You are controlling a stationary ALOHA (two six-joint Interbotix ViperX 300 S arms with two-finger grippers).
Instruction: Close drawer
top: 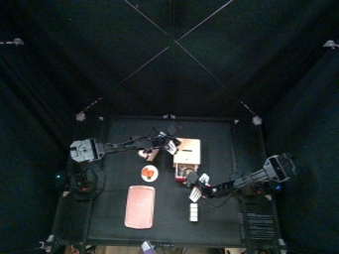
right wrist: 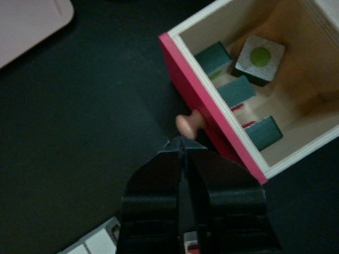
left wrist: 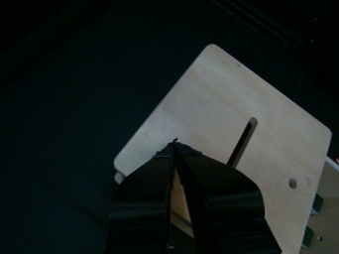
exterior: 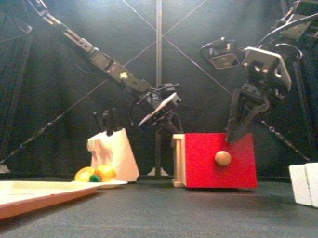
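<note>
Pink flat board [exterior: 37,197] at desk front | cream-white box drawer [exterior: 218,160] mid-desk, red front pulled open | right gripper [right wrist: 185,139] jaws narrow at round wooden knob [right wrist: 189,123] | left gripper [left wrist: 176,149] on the back | push should be kept square, unit braced.

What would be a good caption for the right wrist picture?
Robot fingers poised at the wooden knob of an open red-fronted drawer holding small dark blocks.

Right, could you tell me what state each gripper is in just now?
Left gripper: cannot be told; it sits at the drawer unit.
Right gripper: closed, holding nothing, beside the knob.
</note>
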